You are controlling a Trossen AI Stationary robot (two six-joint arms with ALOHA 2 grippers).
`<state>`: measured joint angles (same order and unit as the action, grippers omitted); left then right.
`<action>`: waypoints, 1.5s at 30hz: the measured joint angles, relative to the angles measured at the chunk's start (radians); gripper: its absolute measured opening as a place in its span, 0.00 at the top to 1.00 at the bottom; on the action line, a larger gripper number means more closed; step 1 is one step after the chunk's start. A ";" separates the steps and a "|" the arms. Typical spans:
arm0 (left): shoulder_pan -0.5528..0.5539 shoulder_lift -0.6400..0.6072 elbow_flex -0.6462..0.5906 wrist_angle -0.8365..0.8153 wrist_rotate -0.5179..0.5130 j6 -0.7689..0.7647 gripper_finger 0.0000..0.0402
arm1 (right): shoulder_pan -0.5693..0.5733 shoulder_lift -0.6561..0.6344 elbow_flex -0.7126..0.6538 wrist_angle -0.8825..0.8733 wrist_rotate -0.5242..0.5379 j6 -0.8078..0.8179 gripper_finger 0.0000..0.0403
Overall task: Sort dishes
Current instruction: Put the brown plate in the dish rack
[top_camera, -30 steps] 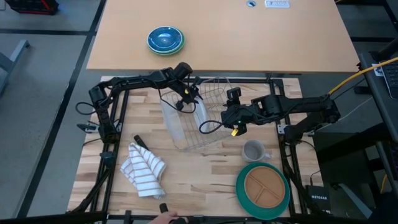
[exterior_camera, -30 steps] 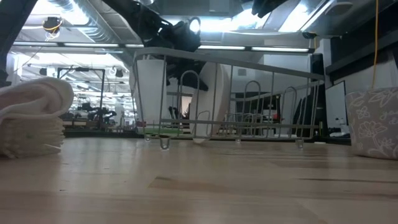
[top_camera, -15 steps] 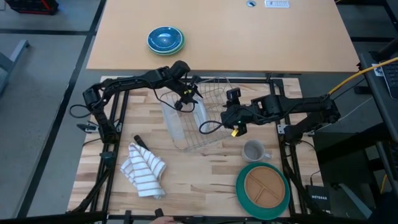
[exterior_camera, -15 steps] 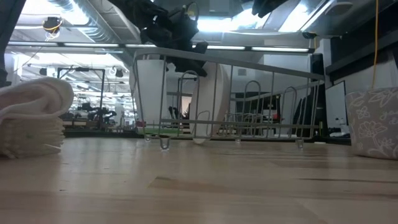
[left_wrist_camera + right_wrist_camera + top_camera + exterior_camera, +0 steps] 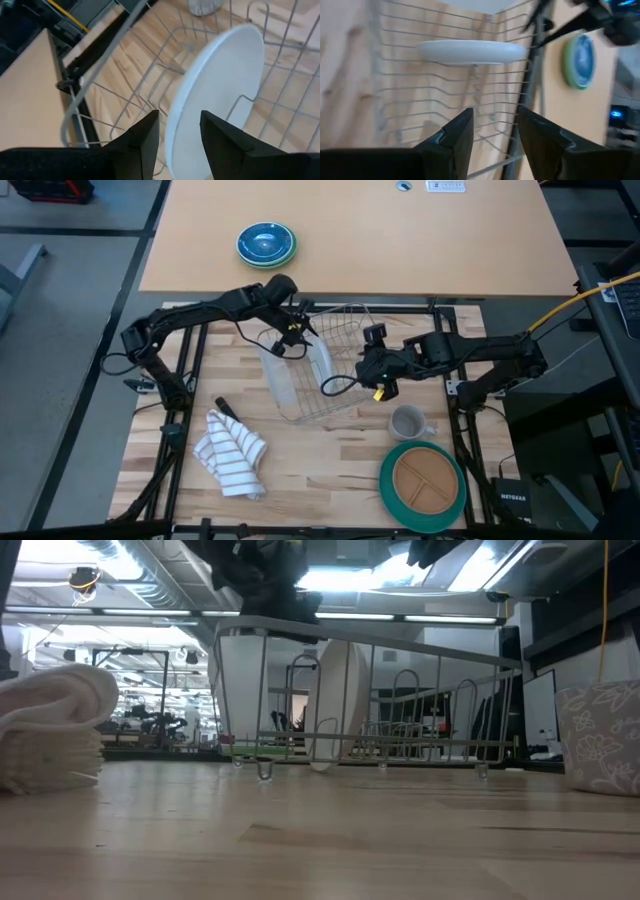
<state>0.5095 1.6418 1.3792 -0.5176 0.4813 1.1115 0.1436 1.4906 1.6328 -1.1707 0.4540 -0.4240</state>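
**A:** Where do your two arms sit right now?

**B:** Your left arm reaches in from the worktop's (image 5: 300, 470) left edge, elbow bent, and its gripper (image 5: 291, 337) hangs over the left end of the wire rack (image 5: 345, 395). Its fingers (image 5: 145, 142) are apart with a narrow gap and hold nothing; the rim of the white plate (image 5: 215, 95) shows just past them, clear of both. Your right arm stretches in from the right side, nearly level, and its gripper (image 5: 372, 370) sits at the rack's right side. Those fingers (image 5: 457, 137) stand apart, empty, pointing at the rack.

**A:** And the dishes you are sorting?

**B:** The white plate stands on edge inside the rack (image 5: 400, 700), slotted between the wires, close to upright in the low view (image 5: 338, 705). From above you see it as a thin pale sliver (image 5: 322, 360) near the rack's left part. The tan plate (image 5: 425, 480) lies flat on the green plate (image 5: 390, 488) at the front right of the worktop, well apart from both grippers.

**A:** Anything else around you?

**B:** A grey mug (image 5: 408, 422) stands between the rack and the stacked plates. A striped cloth (image 5: 232, 450) lies crumpled at the front left. On the far table a blue bowl (image 5: 265, 242) rests on a green dish.
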 joint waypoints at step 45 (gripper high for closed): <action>-0.737 0.560 0.057 1.157 -0.112 -0.555 0.67 | 0.001 -0.017 0.461 -0.399 -0.264 0.219 0.61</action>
<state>-0.2270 2.2017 1.4359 0.6396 0.3692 0.5569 0.1444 1.4732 2.0934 -1.5696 0.1902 -0.2049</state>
